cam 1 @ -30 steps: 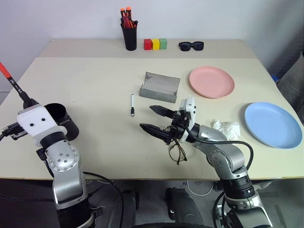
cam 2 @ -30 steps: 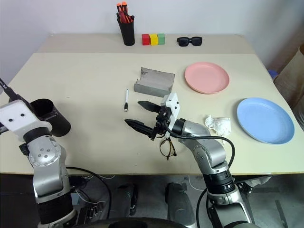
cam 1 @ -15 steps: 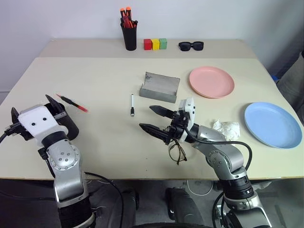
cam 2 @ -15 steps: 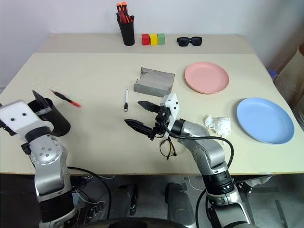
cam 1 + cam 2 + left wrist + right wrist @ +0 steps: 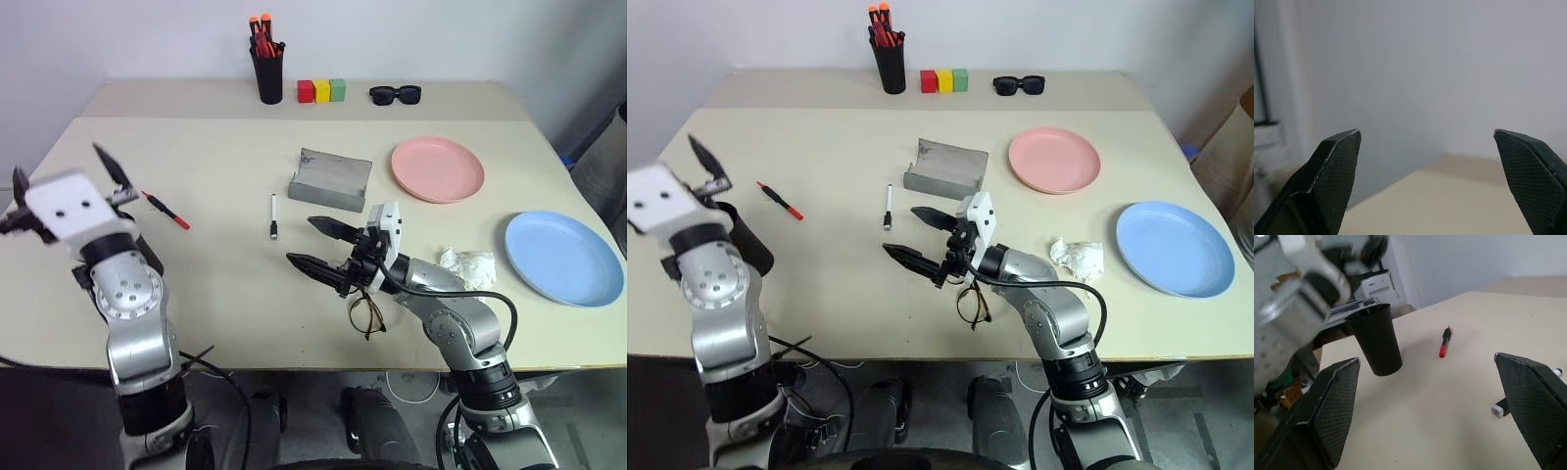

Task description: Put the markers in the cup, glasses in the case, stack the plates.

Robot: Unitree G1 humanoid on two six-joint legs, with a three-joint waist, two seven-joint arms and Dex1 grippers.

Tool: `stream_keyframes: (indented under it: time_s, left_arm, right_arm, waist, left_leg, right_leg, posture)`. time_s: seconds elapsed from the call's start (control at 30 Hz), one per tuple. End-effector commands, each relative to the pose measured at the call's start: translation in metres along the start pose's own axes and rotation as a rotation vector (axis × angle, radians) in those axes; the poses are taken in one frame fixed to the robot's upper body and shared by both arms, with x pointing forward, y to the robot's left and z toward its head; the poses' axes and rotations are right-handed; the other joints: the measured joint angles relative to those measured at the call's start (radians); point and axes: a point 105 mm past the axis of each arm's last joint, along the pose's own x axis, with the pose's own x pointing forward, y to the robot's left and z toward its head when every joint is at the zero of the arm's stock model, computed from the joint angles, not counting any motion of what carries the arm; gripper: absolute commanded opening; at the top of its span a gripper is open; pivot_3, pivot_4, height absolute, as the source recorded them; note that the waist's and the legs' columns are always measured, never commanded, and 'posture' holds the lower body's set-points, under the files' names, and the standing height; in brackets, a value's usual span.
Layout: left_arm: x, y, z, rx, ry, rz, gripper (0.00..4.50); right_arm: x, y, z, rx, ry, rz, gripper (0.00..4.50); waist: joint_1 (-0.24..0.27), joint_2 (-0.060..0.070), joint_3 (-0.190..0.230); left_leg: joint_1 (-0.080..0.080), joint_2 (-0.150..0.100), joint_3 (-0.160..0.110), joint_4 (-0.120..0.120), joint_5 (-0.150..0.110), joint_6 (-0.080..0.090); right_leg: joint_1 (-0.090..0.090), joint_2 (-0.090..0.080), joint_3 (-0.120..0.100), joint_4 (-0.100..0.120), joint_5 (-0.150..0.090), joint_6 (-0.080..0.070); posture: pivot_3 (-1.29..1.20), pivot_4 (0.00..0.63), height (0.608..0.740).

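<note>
Two markers lie loose on the surface [image 5: 216, 294], so that step is judged undone.

Head views: the red marker [image 5: 165, 210] rests just beside the cup [image 5: 737, 240], outside it; the cup stands partly hidden behind the left arm. The white marker [image 5: 273, 216] lies nearer the case [image 5: 329, 178] than the cup, well apart from the red one. The left tool [image 5: 69, 186] is raised above the cup, jaws spread, holding nothing. The right tool [image 5: 323, 248] hovers far from the cup, jaws spread and empty, directly over the glasses [image 5: 365, 313], which sit on the surface, not in the case. The pink plate [image 5: 437, 167] and the blue plate [image 5: 562, 257] lie apart, unstacked.

Left wrist view: the fingers [image 5: 1332, 176] stand wide apart with only wall and bare surface between them.

Right wrist view: the fingers [image 5: 1327, 411] stand wide apart; the cup is upright, the red marker lies near it, and the white marker shows by one finger.

Judgement: none of the three jobs is complete.
</note>
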Motion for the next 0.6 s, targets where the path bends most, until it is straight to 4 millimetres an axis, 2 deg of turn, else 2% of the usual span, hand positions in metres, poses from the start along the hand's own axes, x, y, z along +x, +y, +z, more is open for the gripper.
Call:
stream_keyframes:
  time_s: [0.03, 0.1, 0.17, 0.23, 0.33, 0.4, 0.6]
  left_arm:
    - [0.004, -0.038, -0.013, -0.057, 0.155, -0.144, 4.47]
    - [0.0, -0.055, -0.042, -0.057, 0.367, -0.177, 4.47]
    - [-0.009, -0.059, -0.068, -0.075, 0.576, -0.114, 4.47]
    - [-0.014, -0.058, -0.084, -0.039, 0.712, -0.019, 4.47]
    - [-0.018, -0.057, -0.104, 0.059, 0.87, 0.035, 4.47]
    - [-0.022, -0.058, -0.117, 0.031, 0.967, 0.055, 4.47]
    - [-0.015, -0.054, -0.139, -0.012, 1.073, 0.134, 4.47]
  right_arm:
    - [0.004, 0.003, 0.011, -0.035, -0.04, 0.011, 4.5]
    - [0.004, 0.001, 0.01, -0.037, -0.038, 0.004, 4.5]
    - [0.004, 0.0, 0.009, -0.041, -0.03, -0.004, 4.5]
    - [0.003, -0.002, 0.005, -0.057, -0.006, -0.022, 4.5]
    - [0.001, -0.006, 0.0, -0.077, 0.03, -0.051, 4.5]
    - [0.0, -0.008, -0.004, -0.088, 0.049, -0.067, 4.5]
    - [-0.004, -0.009, -0.007, -0.091, 0.057, -0.1, 4.5]
  waist:
    - [0.0, 0.0, 0.0]
    - [-0.001, 0.0, 0.0]
    - [-0.005, 0.0, 0.0]
    - [-0.007, -0.001, 0.001]
    - [-0.008, -0.003, 0.002]
    - [-0.006, -0.003, 0.002]
    - [-0.002, -0.003, 0.002]
  left_leg:
    - [0.0, 0.0, 0.0, 0.0, 0.0, 0.0]
    - [0.0, 0.0, 0.0, 0.0, 0.0, 0.0]
    - [0.0, 0.0, 0.0, 0.0, 0.0, 0.0]
    - [0.0, 0.0, -0.001, 0.0, 0.0, 0.0]
    - [-0.001, 0.0, -0.002, -0.001, 0.0, 0.0]
    - [-0.001, 0.0, -0.002, -0.001, 0.0, 0.0]
    - [-0.001, 0.0, -0.002, -0.001, 0.0, 0.0]
  right_leg:
    - [0.0, 0.0, 0.0, 0.0, 0.0, 0.0]
    - [0.0, 0.0, 0.0, 0.0, 0.0, 0.0]
    - [0.0, 0.0, 0.0, 0.0, 0.0, 0.001]
    - [0.0, 0.001, 0.0, 0.0, 0.0, 0.001]
    - [-0.002, 0.002, 0.0, 0.001, 0.0, 0.001]
    - [-0.002, 0.001, 0.0, 0.001, 0.0, 0.001]
    - [-0.002, 0.0, 0.0, 0.001, 0.0, 0.001]
  posture:
    - [0.0, 0.15, 0.74]
    - [0.0, 0.15, 0.74]
    - [0.0, 0.15, 0.74]
    - [0.0, 0.15, 0.74]
    - [0.0, 0.15, 0.74]
    - [0.0, 0.15, 0.74]
    - [0.0, 0.15, 0.74]
